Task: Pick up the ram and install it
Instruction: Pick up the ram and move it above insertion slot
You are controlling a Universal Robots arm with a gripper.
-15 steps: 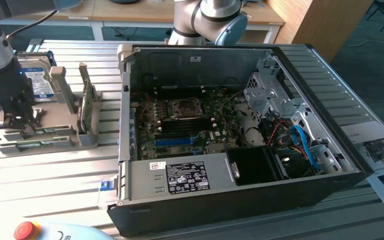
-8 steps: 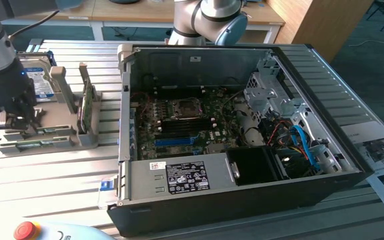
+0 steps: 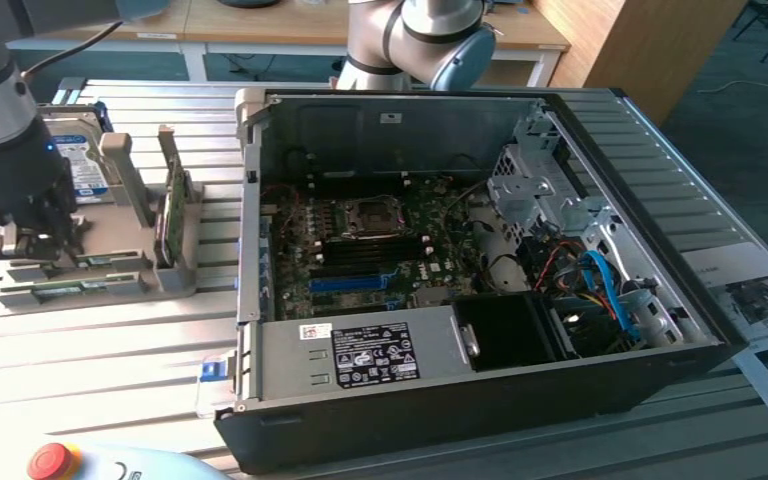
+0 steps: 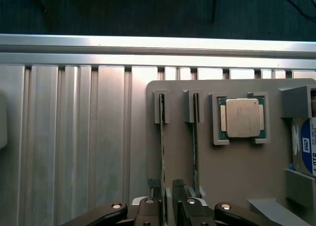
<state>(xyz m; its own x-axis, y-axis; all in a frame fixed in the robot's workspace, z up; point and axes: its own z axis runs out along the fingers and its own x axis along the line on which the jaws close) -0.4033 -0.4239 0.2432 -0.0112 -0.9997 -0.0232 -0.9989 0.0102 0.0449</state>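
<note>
I see the end effector (image 4: 165,186) set narrow, astride the ram (image 4: 162,147), with a slim gap on one side and no clamp yet. The ram stands on edge in a slot of the grey holder (image 3: 157,280). In the exterior view, the holder sits on the desk (image 3: 91,350) at nine o'clock from the open computer case (image 3: 491,400).

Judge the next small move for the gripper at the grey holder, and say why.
Probably close the gripper on the ram. Its jaws look open and straddle that stick, which stands on edge in the grey holder; the second stick lies outside them.
</note>
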